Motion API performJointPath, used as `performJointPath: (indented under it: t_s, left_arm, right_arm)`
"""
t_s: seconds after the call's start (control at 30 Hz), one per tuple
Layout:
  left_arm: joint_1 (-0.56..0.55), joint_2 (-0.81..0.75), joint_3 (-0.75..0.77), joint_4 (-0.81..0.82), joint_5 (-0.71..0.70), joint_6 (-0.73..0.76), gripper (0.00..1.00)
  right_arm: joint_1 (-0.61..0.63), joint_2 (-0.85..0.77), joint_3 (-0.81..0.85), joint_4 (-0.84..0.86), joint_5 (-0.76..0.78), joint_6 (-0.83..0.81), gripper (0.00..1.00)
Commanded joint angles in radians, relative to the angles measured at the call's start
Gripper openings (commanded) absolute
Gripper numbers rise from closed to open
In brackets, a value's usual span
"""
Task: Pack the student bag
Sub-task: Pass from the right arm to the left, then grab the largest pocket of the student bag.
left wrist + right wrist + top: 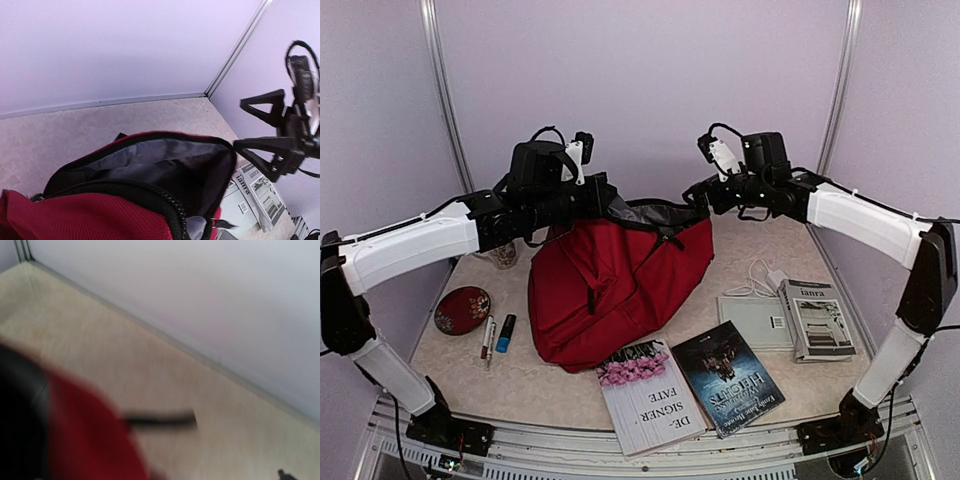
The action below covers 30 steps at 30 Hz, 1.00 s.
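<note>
The student bag [620, 285], dark red with black zipper edges, sits mid-table with its mouth gaping toward the back. In the left wrist view its grey lining [150, 160] shows inside the open mouth. My left gripper [598, 196] is shut on the bag's rim at the left end of the mouth and holds it raised; its fingers stay out of its own camera's view. My right gripper [699, 195] hangs at the right end of the mouth, and the left wrist view shows this right gripper [246, 125] open, its lower finger by the rim. The right wrist view is blurred: red bag fabric [75, 435], a black strap [160, 420].
In front of the bag lie a white book [650, 397] and a dark book [727, 377]. To the right are a white pad [757, 322], a booklet [817, 320] and a white cable [756, 279]. At left sit a red round case [462, 309], pens [488, 337] and a blue marker [506, 333].
</note>
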Motion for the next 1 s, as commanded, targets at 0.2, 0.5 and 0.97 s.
performJointPath:
  t_s: [0.2, 0.5, 0.97]
  left_arm:
    - [-0.04, -0.002, -0.022, 0.217, -0.117, -0.157, 0.0]
    - [-0.081, -0.025, -0.024, 0.236, -0.158, -0.138, 0.0]
    - [-0.097, -0.044, -0.034, 0.289, -0.157, -0.13, 0.0]
  right_arm:
    - [0.067, -0.44, -0.415, 0.141, -0.228, 0.266, 0.59]
    - [0.151, -0.264, -0.455, 0.278, -0.219, 0.406, 0.45]
    - [0.154, -0.095, -0.364, 0.318, -0.242, 0.38, 0.0]
